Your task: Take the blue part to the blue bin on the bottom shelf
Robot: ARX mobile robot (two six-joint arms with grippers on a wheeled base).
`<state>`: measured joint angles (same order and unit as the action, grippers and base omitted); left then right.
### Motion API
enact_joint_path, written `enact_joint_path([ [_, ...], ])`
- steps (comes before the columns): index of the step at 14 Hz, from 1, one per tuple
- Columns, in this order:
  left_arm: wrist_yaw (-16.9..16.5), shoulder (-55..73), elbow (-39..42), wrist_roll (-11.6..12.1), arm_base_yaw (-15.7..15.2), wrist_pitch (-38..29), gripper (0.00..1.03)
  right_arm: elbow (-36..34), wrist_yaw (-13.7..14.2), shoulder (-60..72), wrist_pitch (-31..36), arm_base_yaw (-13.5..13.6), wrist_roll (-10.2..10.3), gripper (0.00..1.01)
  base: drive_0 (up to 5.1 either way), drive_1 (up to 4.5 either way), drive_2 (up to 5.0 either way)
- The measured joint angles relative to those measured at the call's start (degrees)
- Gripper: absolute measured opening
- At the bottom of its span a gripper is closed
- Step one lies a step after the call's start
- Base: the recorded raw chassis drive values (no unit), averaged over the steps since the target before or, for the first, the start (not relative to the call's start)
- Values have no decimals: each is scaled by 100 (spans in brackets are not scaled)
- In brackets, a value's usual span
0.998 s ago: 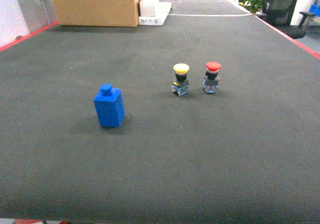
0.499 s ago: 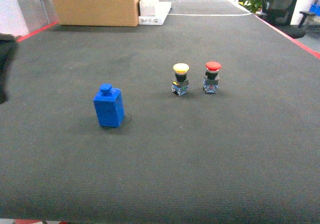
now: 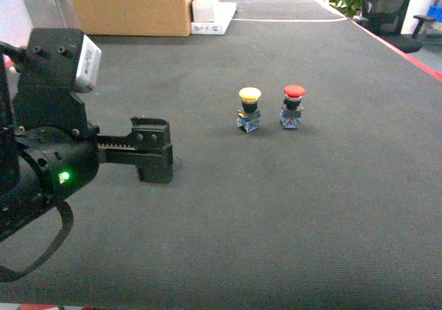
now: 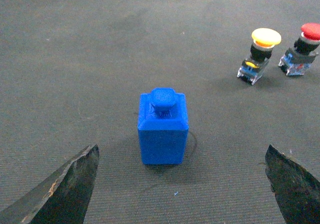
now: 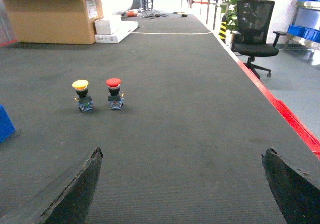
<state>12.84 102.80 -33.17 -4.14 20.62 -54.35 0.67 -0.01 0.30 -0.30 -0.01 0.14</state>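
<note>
Blue part [image 4: 163, 129] stands upright on the dark bench [image 3: 290, 206] as the left hand [image 4: 182, 184] moves in toward it, spread wide.

Seen from the left wrist, the blue part sits between the hand's two dark fingertips [image 4: 65, 184], touching neither, with open mat on both sides. In the head view the left arm hides the part, its black body reaching in from the left edge. A yellow-capped button [image 3: 249, 109] and a red-capped button [image 3: 293, 106] stand side by side, well apart from the part, toward the bench's far right. The right hand [image 5: 182, 184] is also spread wide over bare mat, holding nothing; the part's blue corner shows at that view's left edge. A cardboard box [image 3: 131, 6] sits at the bench's far end, an office chair [image 5: 255, 22] beyond its red edge.
</note>
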Motion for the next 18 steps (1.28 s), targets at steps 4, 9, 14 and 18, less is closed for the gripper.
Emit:
enact_joint_path([
  [4, -4, 844, -730, 11, 70, -4, 98, 0, 0, 0, 2, 0, 0, 98, 0, 0, 0],
  [9, -44, 1722, -1432, 61, -175, -9, 98, 0, 0, 0, 0, 0, 0, 98, 0, 0, 0],
  [14, -85, 2452, -2350, 153, -417, 273, 86, 0, 0, 0, 0, 0, 0, 98, 0, 0, 0],
  [18, -136, 2535, -2479, 109, -461, 299, 45, 0, 0, 0, 0, 0, 0, 98, 0, 0, 0],
])
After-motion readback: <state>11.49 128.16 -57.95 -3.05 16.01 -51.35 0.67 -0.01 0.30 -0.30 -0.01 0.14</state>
